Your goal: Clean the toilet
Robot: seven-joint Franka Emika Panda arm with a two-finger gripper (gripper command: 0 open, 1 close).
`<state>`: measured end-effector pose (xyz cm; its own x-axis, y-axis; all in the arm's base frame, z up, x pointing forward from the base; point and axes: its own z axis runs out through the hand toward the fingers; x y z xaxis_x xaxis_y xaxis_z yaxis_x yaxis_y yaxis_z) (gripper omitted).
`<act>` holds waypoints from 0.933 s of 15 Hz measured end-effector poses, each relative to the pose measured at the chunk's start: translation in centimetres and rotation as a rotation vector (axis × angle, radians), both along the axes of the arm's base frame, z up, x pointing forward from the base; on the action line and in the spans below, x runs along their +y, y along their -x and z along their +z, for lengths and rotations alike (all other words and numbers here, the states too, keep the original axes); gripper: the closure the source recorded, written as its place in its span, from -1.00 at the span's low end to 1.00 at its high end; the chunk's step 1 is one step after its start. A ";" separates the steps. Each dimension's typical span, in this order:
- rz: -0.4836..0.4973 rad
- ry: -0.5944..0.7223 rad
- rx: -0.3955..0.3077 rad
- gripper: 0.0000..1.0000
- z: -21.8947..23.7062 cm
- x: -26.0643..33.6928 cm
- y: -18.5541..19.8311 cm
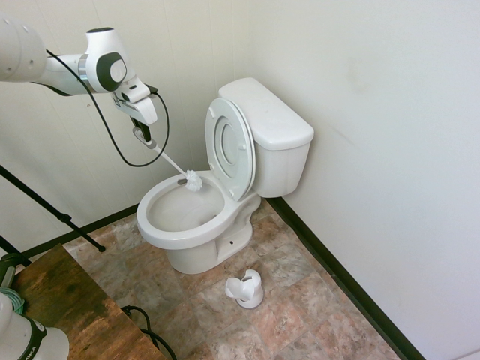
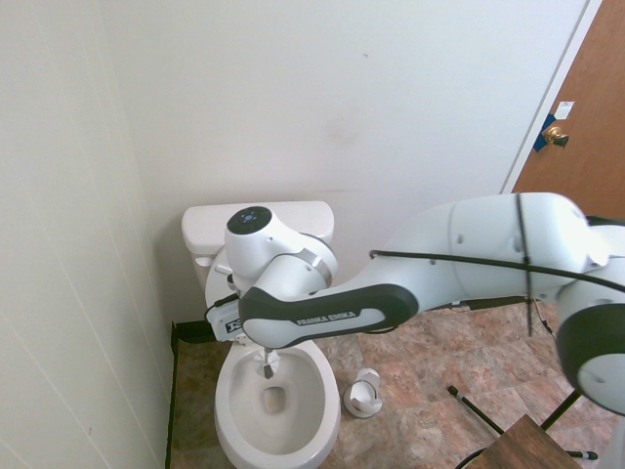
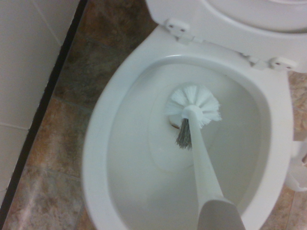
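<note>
- Fingers (image 1: 144, 136) are clamped on the top of the toilet brush (image 1: 193, 181)'s white handle, pointing down over the left side of the bowl; you see the arm come in from the upper left in the first exterior view.
- You can follow the handle slanting down from the fingers to the white bristle head, which hangs over the bowl, clear of the water as far as you can tell.
- Your wrist view shows the brush (image 3: 193, 109) from above: a round white bristle head with a small grey tuft beside the stem, over the middle of the bowl.
- Look at the toilet (image 1: 196, 225): it stands in the corner on the tiled floor (image 1: 300, 300), seat and lid both raised and leaning against the boxy tank, the oval bowl open.
- On the floor just in front and to the right of the toilet base, you have the small white brush holder (image 1: 246, 289), upright and apart from the toilet.
- Nearer you, at the lower left of the first exterior view, a corner of a wooden table (image 1: 67, 300) shows.
- From the second exterior view, you see the toilet (image 2: 278, 430) set close to the left wall, and a brown door (image 2: 586, 117) far right.
</note>
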<state>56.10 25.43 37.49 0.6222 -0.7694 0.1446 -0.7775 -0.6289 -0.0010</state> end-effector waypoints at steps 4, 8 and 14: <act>-0.156 -0.012 -0.047 1.00 4.8 -10.7 3.0; -0.297 -0.015 -0.085 1.00 4.4 -21.8 7.8; -0.325 -0.003 -0.129 1.00 -1.3 -26.5 10.2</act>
<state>45.86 -1.10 36.23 0.3210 -0.9249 0.2038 -0.9305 -0.3481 -0.1141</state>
